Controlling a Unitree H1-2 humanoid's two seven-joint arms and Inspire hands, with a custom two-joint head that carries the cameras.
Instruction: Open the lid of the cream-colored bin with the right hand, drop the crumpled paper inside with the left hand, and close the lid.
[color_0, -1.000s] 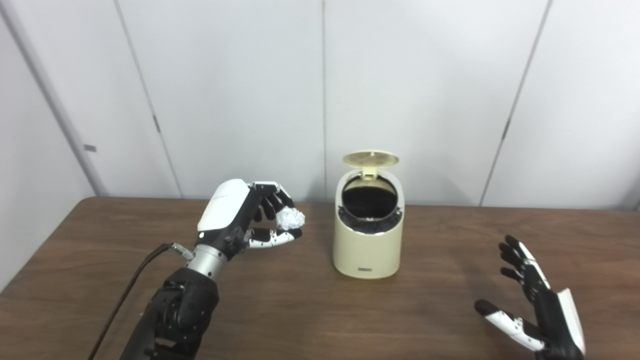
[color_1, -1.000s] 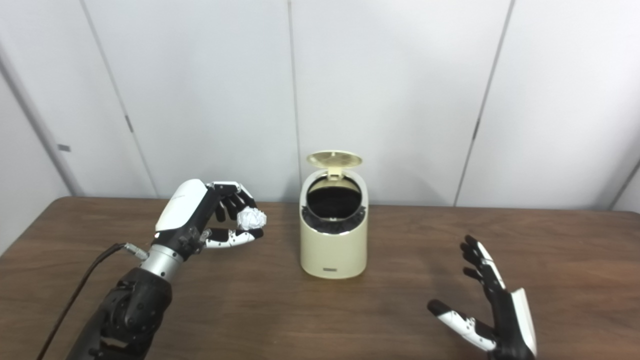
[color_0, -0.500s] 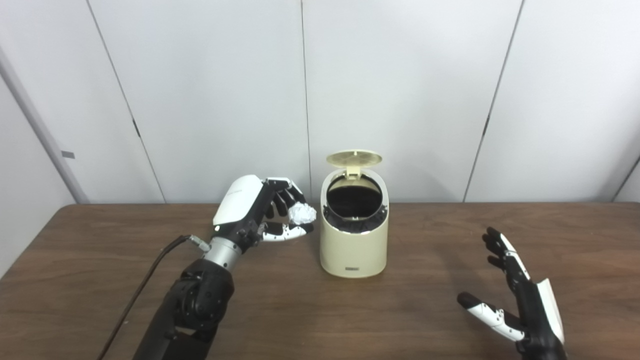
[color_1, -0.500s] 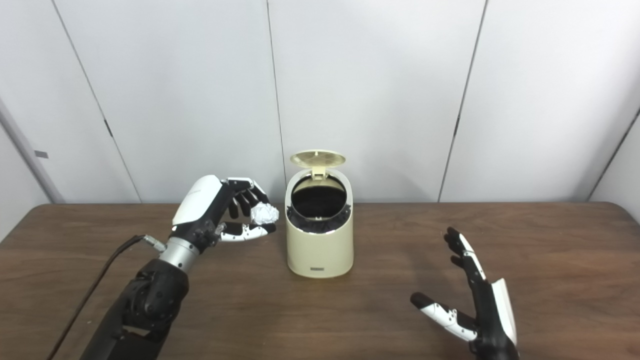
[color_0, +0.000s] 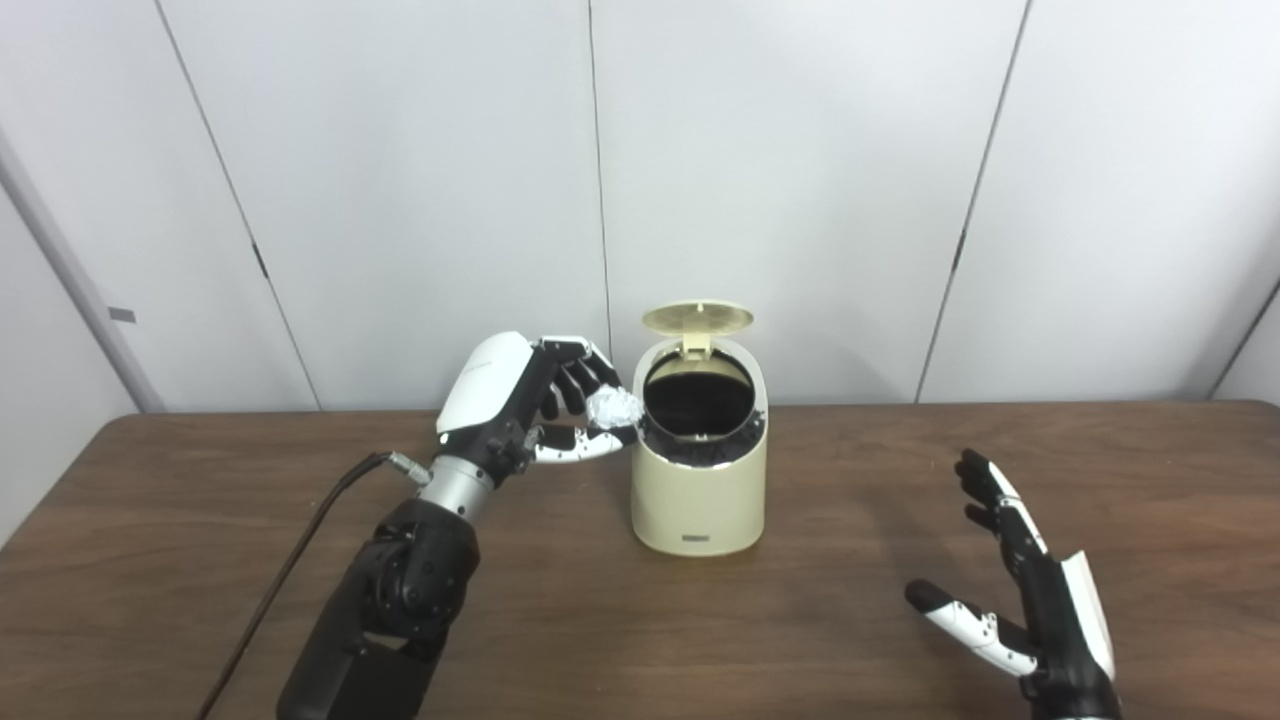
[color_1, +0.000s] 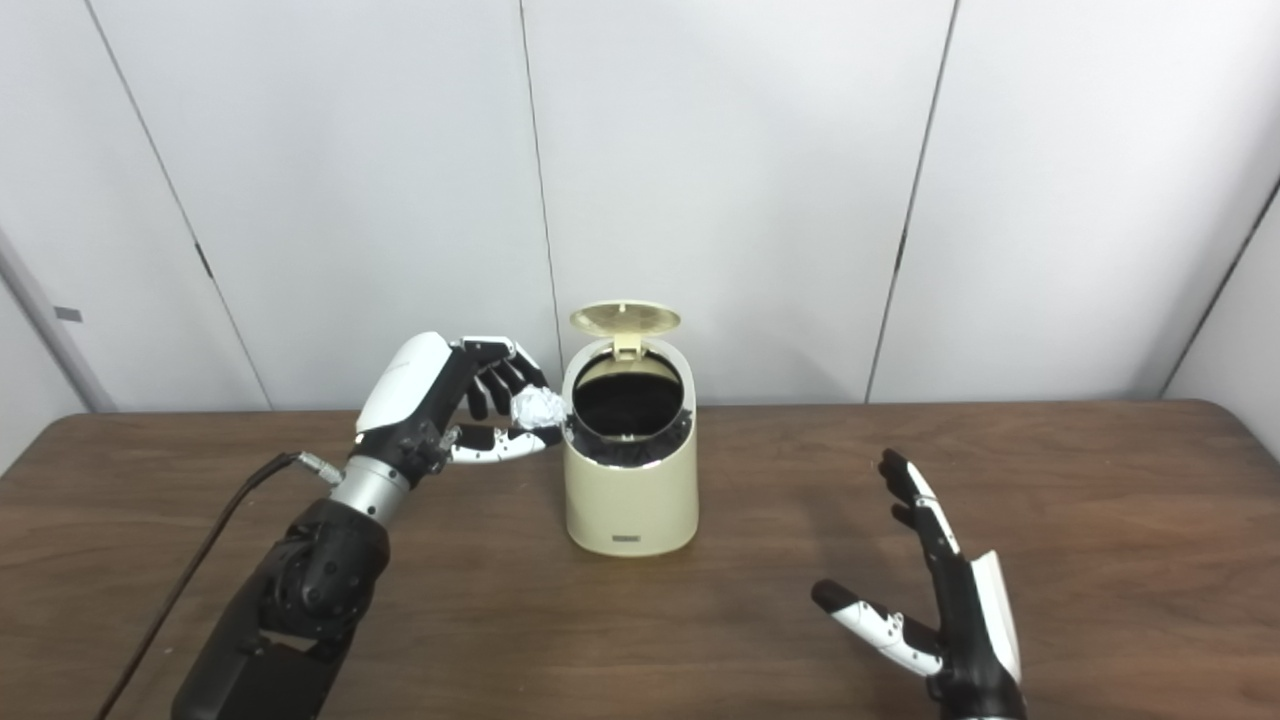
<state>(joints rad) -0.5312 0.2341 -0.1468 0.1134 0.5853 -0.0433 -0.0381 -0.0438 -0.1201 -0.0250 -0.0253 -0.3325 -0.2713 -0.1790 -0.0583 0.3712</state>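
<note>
Cream-colored bin (color_0: 698, 495): lid (color_0: 697, 318) standing open. Left hand (color_0: 520, 400) pinching crumpled paper (color_0: 612, 407) just beside bin's rim. Right hand (color_0: 1030, 600) resting spread, well apart from bin.

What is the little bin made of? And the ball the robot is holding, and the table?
The bin looks like smooth cream plastic with a soft sheen. The ball in the left hand seems crumpled white paper, creased all over. The table shows brown wood grain, maybe only a wood-look top.

Brown wood table (color_0: 180, 520) w/ white panel wall (color_0: 400, 180) behind.
</note>
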